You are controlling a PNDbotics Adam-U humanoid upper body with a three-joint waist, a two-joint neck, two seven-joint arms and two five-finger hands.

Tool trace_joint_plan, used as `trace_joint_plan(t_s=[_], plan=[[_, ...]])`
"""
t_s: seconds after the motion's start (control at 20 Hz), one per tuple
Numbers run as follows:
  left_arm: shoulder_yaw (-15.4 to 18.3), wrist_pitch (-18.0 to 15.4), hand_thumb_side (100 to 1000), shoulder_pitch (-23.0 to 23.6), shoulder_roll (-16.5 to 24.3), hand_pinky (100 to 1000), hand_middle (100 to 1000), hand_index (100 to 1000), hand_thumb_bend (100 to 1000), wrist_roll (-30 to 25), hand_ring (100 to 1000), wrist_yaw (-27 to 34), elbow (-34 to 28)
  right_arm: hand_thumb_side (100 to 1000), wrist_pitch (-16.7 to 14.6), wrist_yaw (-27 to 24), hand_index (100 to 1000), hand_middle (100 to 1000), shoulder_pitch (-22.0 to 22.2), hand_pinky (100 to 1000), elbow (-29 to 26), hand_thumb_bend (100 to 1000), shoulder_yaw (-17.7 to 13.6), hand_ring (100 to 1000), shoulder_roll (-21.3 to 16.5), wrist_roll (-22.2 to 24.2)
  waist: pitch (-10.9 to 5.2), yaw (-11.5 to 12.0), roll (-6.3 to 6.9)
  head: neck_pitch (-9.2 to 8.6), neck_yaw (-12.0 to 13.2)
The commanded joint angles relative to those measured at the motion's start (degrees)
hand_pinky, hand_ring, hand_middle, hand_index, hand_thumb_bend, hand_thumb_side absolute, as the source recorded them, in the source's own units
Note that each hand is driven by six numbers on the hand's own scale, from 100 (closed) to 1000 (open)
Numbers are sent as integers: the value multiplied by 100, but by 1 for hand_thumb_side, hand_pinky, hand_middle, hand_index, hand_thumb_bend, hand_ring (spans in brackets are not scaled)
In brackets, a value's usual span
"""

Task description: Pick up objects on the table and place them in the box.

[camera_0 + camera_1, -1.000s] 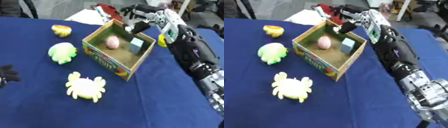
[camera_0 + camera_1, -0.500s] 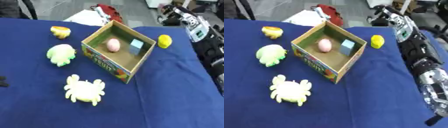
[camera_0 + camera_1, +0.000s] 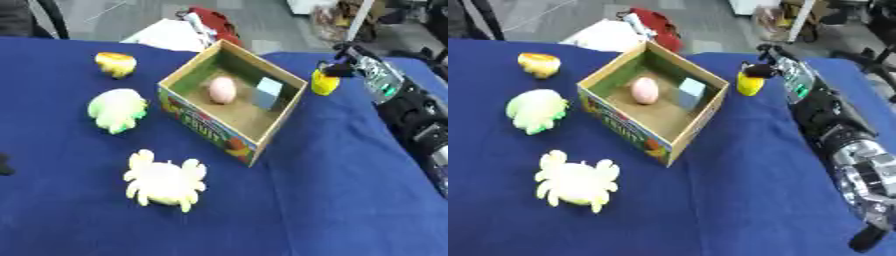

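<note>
Blue cloth covers the surface (image 3: 332,190), and the things still to be boxed lie spread on it, each clear of its neighbours, which should leave room for a grasp. Far left sits a small orange-and-yellow rounded toy (image 3: 115,64); nearer, a pale green soft toy (image 3: 116,108); nearer again, a pale yellow crab-shaped toy (image 3: 164,178). A dark tip at the left edge may be the left hand, but its fingers cannot be told. In the middle stands the open cardboard box with printed sides (image 3: 206,120), set cornerwise, already holding a pink egg-shaped piece (image 3: 222,90) and a light blue block (image 3: 269,93) leaning at its far wall. Just right of the box's rim, a small yellow object (image 3: 750,84) rests at the right hand (image 3: 768,65), whose dark fingers are open at its top, not yet gripping it for the short carry into the box.
</note>
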Motion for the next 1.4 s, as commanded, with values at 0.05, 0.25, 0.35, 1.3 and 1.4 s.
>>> trace_joint_plan(t_s=[0.05,0.25,0.35,1.3,1.4], plan=[[-1,-11,880,-69,110,770,582,790,100,-9,549,-13,-114,534,40,89,976,854,-114,771,121,113,80,804,-140,22,-2,-13,-30,-37,-33],[0,-12,880,-73,106,770,582,790,100,-11,549,-13,-114,515,92,330,967,847,-101,777,154,127,127,809,-100,209,6,-30,-19,-42,-42],[-1,-11,881,-73,102,770,581,790,100,-13,548,-12,-112,481,102,437,949,824,-87,778,136,125,121,808,-72,259,11,-31,-17,-48,-44],[11,-8,879,4,48,771,580,790,100,-3,545,5,-96,100,-532,1079,372,642,-115,733,-980,100,181,710,54,61,-106,-255,47,50,39],[11,-8,878,29,41,771,579,790,100,-3,545,4,-91,100,-729,1121,373,639,-166,733,-1311,100,268,707,79,160,-143,-294,47,74,66]])
